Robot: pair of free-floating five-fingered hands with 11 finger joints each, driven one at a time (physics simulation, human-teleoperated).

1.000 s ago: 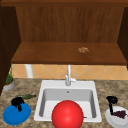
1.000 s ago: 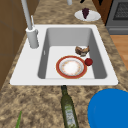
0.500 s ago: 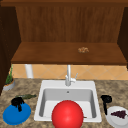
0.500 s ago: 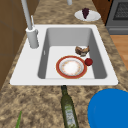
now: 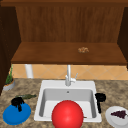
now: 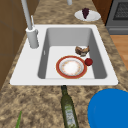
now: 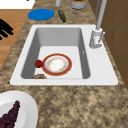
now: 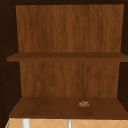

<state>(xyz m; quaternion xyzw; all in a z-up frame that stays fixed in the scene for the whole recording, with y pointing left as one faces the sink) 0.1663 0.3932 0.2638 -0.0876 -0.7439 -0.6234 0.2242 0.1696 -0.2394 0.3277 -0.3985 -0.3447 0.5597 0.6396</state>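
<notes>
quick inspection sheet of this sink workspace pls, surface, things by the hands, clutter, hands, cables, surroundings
surface: speckled stone counter around a white sink with a faucet.
job's things: blue plate on the counter under the left hand; white plate with dark grapes by the right hand.
clutter: red-rimmed plate, small red fruit and a brown food piece in the basin; green bottle lying on the counter; red ball in front.
hands: left hand over the blue plate, fingers down; right hand at the sink's right rim.
cables: nothing seen.
surroundings: wooden shelves with a small brown item; potted plant.
</notes>
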